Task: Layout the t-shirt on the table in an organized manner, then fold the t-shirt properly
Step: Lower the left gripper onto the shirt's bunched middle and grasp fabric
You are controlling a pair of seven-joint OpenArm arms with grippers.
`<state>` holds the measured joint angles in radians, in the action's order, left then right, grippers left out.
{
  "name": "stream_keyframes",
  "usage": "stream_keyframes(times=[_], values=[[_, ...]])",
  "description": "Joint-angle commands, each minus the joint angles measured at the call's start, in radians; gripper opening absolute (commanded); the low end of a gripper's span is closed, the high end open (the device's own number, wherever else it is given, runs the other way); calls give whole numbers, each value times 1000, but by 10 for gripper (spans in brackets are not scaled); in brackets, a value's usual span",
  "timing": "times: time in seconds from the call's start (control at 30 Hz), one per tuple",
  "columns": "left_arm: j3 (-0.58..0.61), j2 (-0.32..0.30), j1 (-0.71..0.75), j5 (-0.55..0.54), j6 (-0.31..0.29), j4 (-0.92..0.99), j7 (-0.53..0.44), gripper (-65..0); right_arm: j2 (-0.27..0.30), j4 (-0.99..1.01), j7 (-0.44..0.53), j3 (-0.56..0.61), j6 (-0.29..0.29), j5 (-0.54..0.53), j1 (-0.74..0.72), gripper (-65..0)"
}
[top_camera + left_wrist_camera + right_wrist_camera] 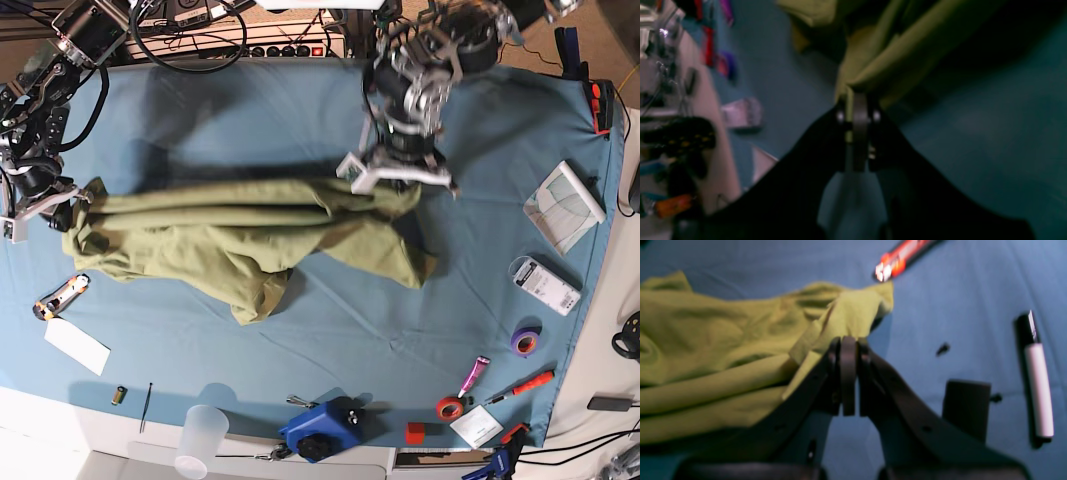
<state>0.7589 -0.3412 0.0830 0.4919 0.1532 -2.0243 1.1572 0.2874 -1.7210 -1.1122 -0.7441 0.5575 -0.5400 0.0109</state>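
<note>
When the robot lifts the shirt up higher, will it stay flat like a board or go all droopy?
Probably droopy. The t-shirt already sags between the left gripper and right gripper, bunched into soft folds. It likely weighs little, since small pinches at its edges hold it. Loose parts would probably drag on the table and wrinkle further.

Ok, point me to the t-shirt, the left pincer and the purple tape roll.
t-shirt (220, 240): base view, middle of the bunched olive fabric.
left pincer (858, 100): left wrist view, fingertips shut on a fabric fold.
purple tape roll (524, 341): base view, its ring, on the table's right side.
</note>
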Motion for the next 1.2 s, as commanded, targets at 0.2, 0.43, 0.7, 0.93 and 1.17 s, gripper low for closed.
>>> stream_keyframes(times=[0.2, 0.43, 0.7, 0.93, 1.17], values=[[-3, -1, 105, 29, 48, -115, -30, -649, 21, -18, -71, -5, 0, -129, 42, -650], [-3, -10, 142, 38, 49, -116, -23, -382, 21, -18, -85, -5, 5, -153, 145, -650], [-3, -10, 88, -21, -8, -131, -172, -377, 20, -18, -84, -5, 14, -169, 171, -650], [-3, -10, -45, -187, -121, -100, -255, -377, 20, -18, -89, -5, 14, -175, 172, -650], [-3, -10, -154, -303, -196, 42, -261, -377, 20, -18, -90, -5, 14, -176, 172, -650]])
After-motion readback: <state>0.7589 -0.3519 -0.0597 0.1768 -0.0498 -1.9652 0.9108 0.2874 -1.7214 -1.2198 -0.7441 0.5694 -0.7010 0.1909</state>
